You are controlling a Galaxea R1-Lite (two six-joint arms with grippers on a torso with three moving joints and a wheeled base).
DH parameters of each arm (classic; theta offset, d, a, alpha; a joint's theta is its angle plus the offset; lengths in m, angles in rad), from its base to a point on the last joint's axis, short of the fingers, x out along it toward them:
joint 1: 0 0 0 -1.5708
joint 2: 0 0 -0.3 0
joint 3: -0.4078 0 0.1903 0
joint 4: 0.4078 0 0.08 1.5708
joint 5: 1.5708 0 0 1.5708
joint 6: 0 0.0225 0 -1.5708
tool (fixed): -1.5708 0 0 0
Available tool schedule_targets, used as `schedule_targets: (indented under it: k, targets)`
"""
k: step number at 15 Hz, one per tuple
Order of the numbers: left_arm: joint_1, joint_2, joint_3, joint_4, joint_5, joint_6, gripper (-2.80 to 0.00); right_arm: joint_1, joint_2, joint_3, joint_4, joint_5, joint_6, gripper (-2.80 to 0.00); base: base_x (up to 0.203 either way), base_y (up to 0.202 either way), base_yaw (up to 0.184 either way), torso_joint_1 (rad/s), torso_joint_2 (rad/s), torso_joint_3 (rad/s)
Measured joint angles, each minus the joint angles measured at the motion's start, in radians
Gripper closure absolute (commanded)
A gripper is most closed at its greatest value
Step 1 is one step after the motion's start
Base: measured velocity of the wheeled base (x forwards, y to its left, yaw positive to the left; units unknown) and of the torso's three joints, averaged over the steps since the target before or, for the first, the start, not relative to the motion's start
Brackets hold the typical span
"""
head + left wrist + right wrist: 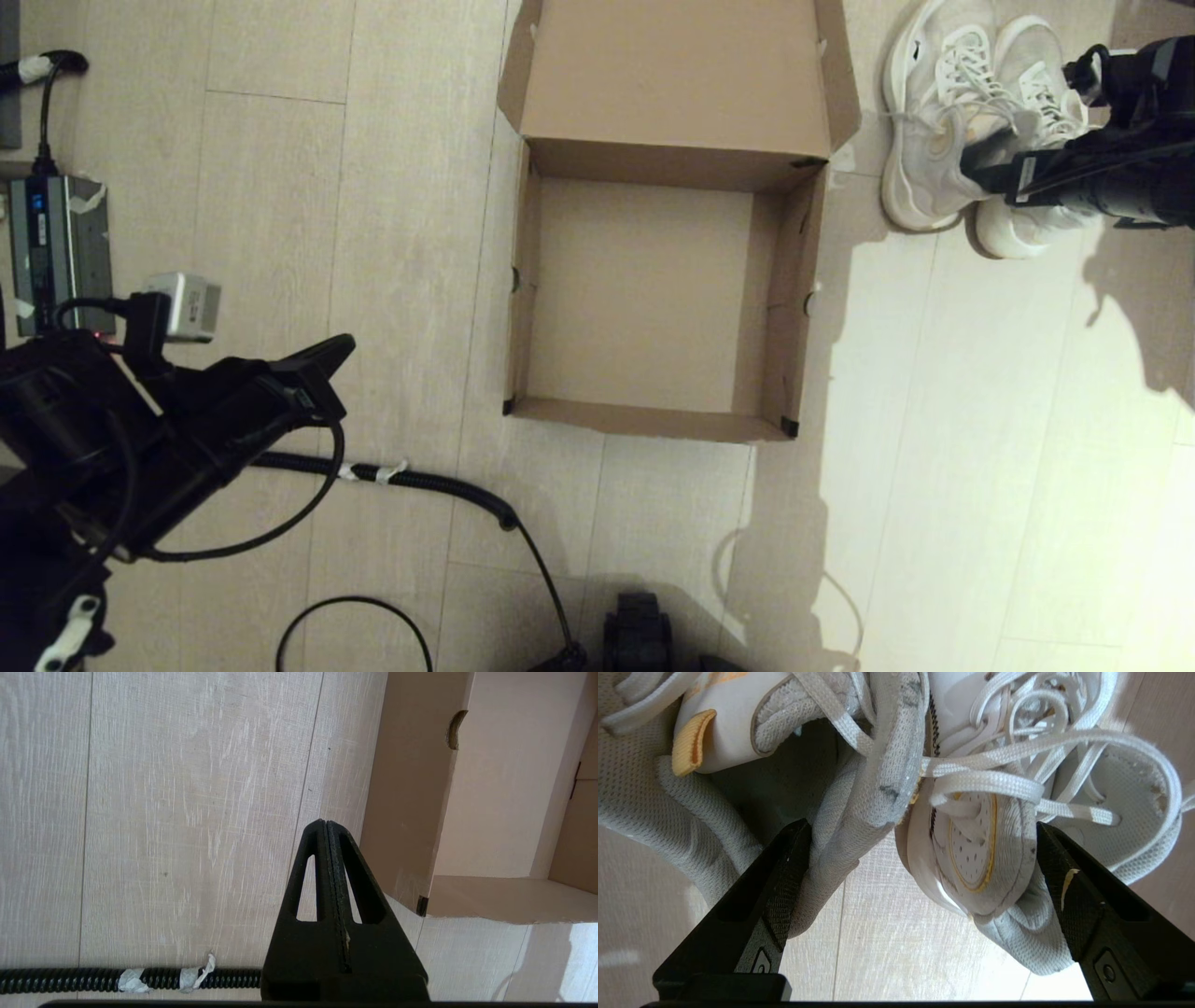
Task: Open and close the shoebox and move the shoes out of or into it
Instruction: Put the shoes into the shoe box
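Shoebox [653,280] lying open and empty at upper centre, white sneakers [971,121] on the floor at upper right, heel collars bracketed by the wide-spread right gripper [920,882], loading not yet done, left gripper [327,868] pressed closed, parked lower left.

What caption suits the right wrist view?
Right gripper open, fingers straddling the adjoining collars of the shoes above the floor.

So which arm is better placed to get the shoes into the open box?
The right. Its gripper is open, straddling the inner collars of the shoes beside the shoebox. The left gripper is shut, over bare floor on the box's far side.
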Motion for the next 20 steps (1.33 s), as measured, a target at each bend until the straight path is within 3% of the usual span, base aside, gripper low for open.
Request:
schedule_targets:
  k: [5,10,11,12,20]
  targets:
    - [0.002,-0.017,0.008,0.0,0.0,-0.001,0.0,0.0,0.006,0.0,0.004,0.0,0.005,-2.8,0.0,0.0,0.0,0.0,0.0,0.0]
    - [0.002,-0.015,0.014,0.0,0.0,0.0,0.0,0.0,0.056,0.0,-0.101,0.011,0.014,-2.8,0.0,0.0,0.0,0.0,0.0,0.0]
    - [0.002,-0.012,0.015,0.0,0.0,0.0,0.0,0.0,0.066,0.0,-0.113,0.014,0.016,-0.36,0.0,0.0,0.0,0.0,0.0,0.0]
    - [0.002,-0.01,0.016,0.0,0.0,-0.001,0.0,0.001,0.076,0.0,-0.119,0.016,0.017,0.0,0.0,0.0,0.0,0.0,0.0,0.0]
    - [0.001,-0.012,0.023,0.0,0.001,0.0,0.0,0.0,0.076,0.005,-0.084,0.004,0.02,0.0,0.0,0.0,0.0,0.0,0.0,0.0]
